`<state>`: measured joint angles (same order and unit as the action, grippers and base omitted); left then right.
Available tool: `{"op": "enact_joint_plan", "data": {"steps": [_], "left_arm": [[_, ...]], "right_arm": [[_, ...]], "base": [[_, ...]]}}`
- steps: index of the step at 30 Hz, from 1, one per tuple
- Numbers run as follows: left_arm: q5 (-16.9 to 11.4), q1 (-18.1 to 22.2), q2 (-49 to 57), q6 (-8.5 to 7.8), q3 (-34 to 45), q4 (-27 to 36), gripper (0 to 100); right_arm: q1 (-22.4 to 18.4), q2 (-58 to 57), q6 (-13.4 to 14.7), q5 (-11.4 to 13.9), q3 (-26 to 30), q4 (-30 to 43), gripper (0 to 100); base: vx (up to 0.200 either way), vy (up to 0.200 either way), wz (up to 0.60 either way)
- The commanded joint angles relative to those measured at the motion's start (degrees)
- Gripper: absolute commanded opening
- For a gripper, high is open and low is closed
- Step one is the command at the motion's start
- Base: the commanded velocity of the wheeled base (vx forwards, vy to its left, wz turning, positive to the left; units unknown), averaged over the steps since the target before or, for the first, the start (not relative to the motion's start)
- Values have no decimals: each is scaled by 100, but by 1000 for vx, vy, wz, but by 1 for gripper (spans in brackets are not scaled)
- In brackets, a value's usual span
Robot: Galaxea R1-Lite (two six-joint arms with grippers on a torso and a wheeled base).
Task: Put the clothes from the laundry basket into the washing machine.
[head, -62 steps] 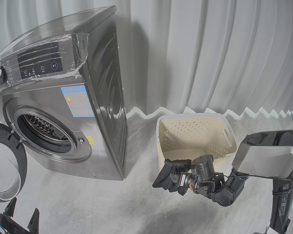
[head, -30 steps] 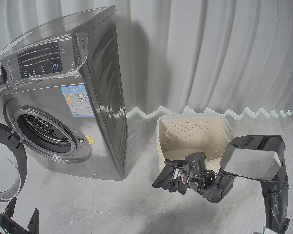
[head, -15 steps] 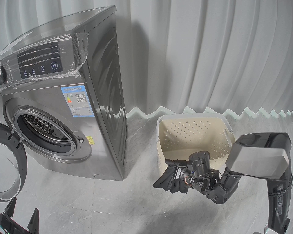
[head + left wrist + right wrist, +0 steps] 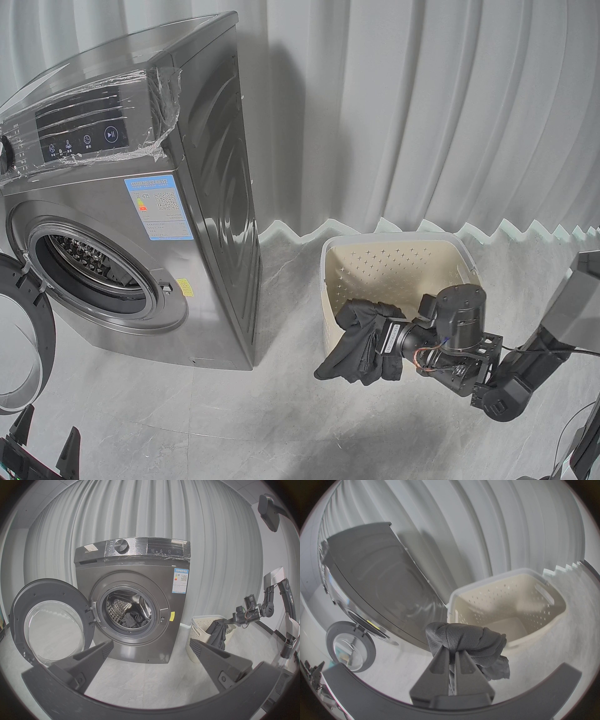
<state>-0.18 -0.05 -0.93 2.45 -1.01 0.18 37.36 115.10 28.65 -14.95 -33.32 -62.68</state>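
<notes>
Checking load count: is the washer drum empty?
No, a dark garment lies inside the washing machine drum.

washer door (image 4: 39,312) swung wide, drum mouth (image 4: 94,275) open

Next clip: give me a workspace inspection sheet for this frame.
Surface: grey marbled floor.
Job's things: washer, door open, dark clothes in drum; cream basket beside it; dark garment hanging at basket's near corner.
Clutter: nothing seen.
Grippers: right gripper shut on garment; left gripper open, low, facing washer.
Cables: thin wires on right wrist.
Surroundings: white curtain behind.
</notes>
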Motion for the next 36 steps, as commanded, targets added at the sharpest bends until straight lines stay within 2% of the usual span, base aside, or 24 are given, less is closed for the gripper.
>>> {"op": "enact_joint_plan", "data": {"steps": [1,6,7,9,17,19,20,23,27,36], "left_arm": [[1,-4,93,1,84,-1,100],[1,-4,93,1,84,-1,100],[1,-4,93,1,84,-1,100],[1,-4,93,1,84,-1,100],[-8,-4,93,1,84,-1,100],[-8,-4,93,-8,84,-1,100],[-8,-4,93,-8,84,-1,100],[-8,-4,93,-8,84,-1,100],[-8,-4,93,1,84,-1,100],[-8,-4,93,10,84,-1,100]], "right_arm": [[157,-920,-131,0,308,-279,0],[175,-1333,-562,27,598,-640,0],[166,-1482,-773,80,686,-798,0],[122,-1640,-975,80,704,-921,0],[69,-2150,-1599,97,765,-956,0],[69,-2282,-1828,194,765,-1035,0],[69,-2282,-1828,194,765,-1035,0],[43,-2361,-2179,317,783,-1422,0],[-1,-2502,-2232,334,827,-1484,0],[-27,-2519,-2258,282,994,-1484,0]], "base": [[0,0,0],[0,0,0],[0,0,0],[0,0,0],[0,0,0],[0,0,0],[0,0,0],[0,0,0],[0,0,0],[-200,0,0]]}}
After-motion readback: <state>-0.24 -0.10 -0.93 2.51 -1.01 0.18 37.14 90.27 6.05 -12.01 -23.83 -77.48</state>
